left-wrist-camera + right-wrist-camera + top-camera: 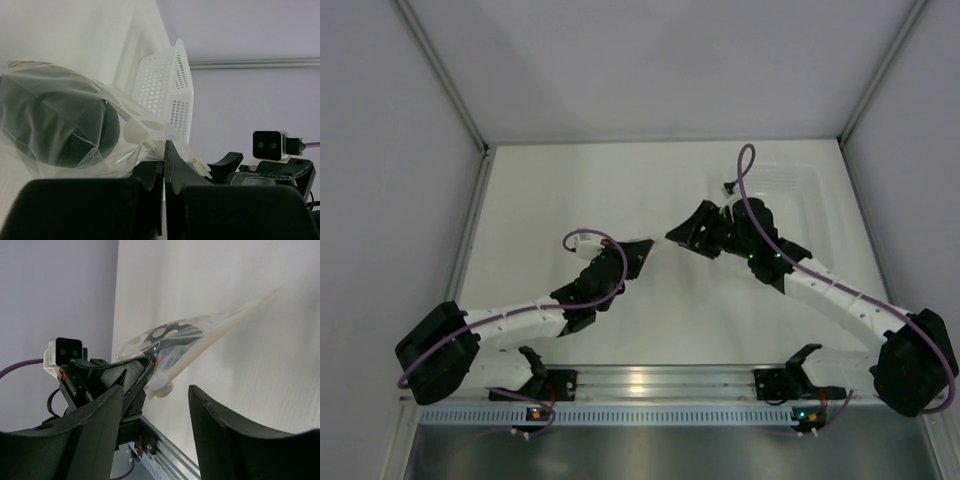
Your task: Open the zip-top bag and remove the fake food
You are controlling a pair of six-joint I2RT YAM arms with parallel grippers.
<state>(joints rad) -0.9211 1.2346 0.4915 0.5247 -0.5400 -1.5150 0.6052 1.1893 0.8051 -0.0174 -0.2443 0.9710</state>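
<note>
The left arm (510, 322), white links with black joints, reaches in a low line from its base toward the small, clear, crinkly zip-top bag printed with white spots (75, 125), its wrist angled up at the end. The black two-finger left gripper (164, 152) has its jaws pressed together on the bag's edge. The right arm (840, 295), built alike, slants in toward the bag from the opposite side. The black right gripper (155, 407) faces the bag's zip end, its fingers (95, 435) spread wide and apart from the plastic. In the top view both grippers' tips nearly meet at the bag.
</note>
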